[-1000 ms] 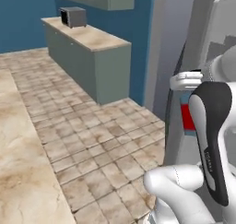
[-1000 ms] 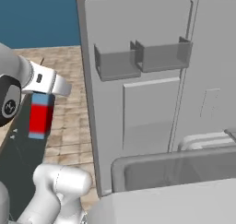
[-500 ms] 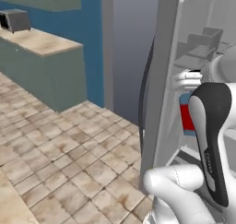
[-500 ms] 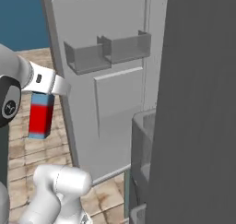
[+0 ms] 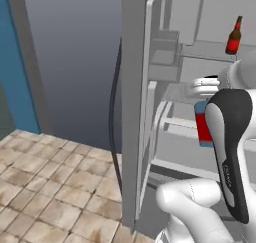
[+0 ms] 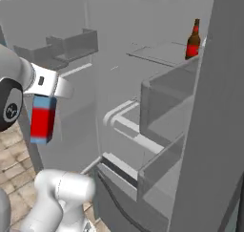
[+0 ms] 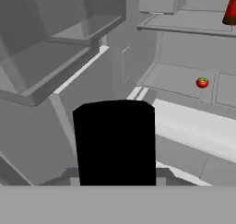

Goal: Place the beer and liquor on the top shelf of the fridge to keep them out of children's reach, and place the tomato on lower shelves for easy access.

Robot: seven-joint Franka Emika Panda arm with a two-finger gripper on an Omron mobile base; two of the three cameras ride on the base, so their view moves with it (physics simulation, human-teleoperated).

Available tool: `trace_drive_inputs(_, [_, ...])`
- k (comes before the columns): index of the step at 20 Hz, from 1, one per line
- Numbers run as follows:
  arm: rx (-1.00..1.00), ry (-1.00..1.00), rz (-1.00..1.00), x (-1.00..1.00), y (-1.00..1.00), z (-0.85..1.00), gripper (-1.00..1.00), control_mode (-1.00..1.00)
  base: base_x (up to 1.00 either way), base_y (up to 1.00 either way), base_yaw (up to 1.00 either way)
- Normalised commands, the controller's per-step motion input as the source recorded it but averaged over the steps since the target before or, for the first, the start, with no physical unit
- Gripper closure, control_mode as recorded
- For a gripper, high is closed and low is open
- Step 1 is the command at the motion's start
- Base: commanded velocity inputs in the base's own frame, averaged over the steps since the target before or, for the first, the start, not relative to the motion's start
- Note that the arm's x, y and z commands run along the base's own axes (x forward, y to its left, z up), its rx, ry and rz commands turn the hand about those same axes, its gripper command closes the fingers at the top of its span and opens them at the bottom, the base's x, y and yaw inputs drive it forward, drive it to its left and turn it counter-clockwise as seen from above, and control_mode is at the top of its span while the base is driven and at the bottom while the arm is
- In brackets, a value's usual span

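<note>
The fridge (image 6: 200,131) is seen standing open, its pale grey interior exposed, with the long dark handle (image 5: 114,117) visible along the door edge in the left base view. Door bins (image 6: 71,45) are mounted on the inside of the open door. The top shelf (image 6: 162,52) is seen as a thin pale panel high in the interior, and the lower shelves (image 7: 184,80) with their clear bins (image 6: 162,107) are set beneath it. A tiled floor (image 5: 45,187) is shown in front of the appliance.

The liquor (image 6: 43,119), blue above and red below, is held upright by the gripper (image 6: 47,88) at its top, in front of the open interior and well below the top shelf; the jaws are pressed against the black cap (image 7: 115,142), which is seen large in the hand view. The beer (image 6: 193,40) is stood upright on the top shelf, towards its right side. The tomato (image 7: 202,83) is seen resting on a lower shelf, deep inside the compartment and well apart from both bottles.
</note>
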Motion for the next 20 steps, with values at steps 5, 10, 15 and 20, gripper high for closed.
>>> trace_drive_inputs(5, [0.0, 0.0, 0.0, 0.0, 0.0, 0.0, 1.0, 1.0, 0.24, 0.0, -0.65])
trace_drive_inputs(10, [0.0, 0.0, 0.0, 0.0, 0.0, 0.0, 1.0, 1.0, 0.29, 0.0, -0.55])
trace_drive_inputs(15, [0.0, 0.0, 0.0, 0.0, 0.0, 0.0, 1.0, 1.0, 0.4, 0.04, -0.36])
trace_drive_inputs(20, [0.0, 0.0, 0.0, 0.0, 0.0, 0.0, 1.0, 1.0, 0.55, 0.31, -0.18])
